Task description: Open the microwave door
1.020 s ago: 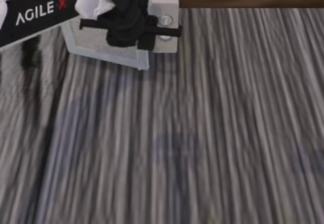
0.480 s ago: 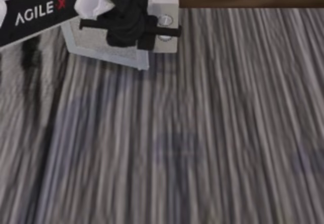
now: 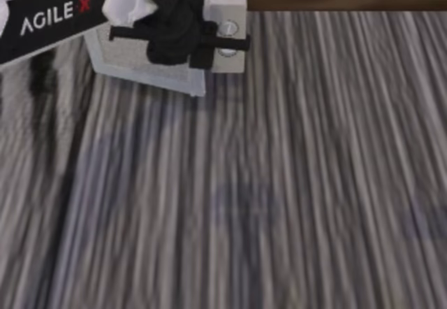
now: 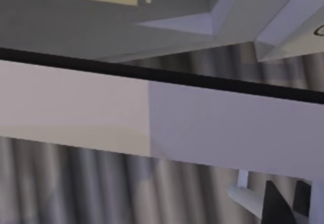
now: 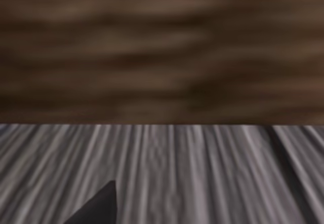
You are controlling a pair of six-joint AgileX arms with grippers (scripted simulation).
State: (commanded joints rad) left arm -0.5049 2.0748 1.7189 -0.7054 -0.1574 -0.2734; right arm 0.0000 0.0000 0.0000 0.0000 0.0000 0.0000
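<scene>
One arm is at work: the left claw [image 3: 183, 35] hangs over the microwave [image 3: 230, 12] at the far left of the striped worktop [image 3: 279, 183]. Its black body covers the front of the box, so whether its fingers are spread or pinched I cannot tell. Just below the claw the microwave door [image 3: 150, 71] stands swung out from the box at a slant, its free corner toward the near side. Two knobs [image 3: 229, 29] sit just right of the claw. Only a dark fingertip of the right claw [image 5: 98, 206] shows, low over bare worktop.
</scene>
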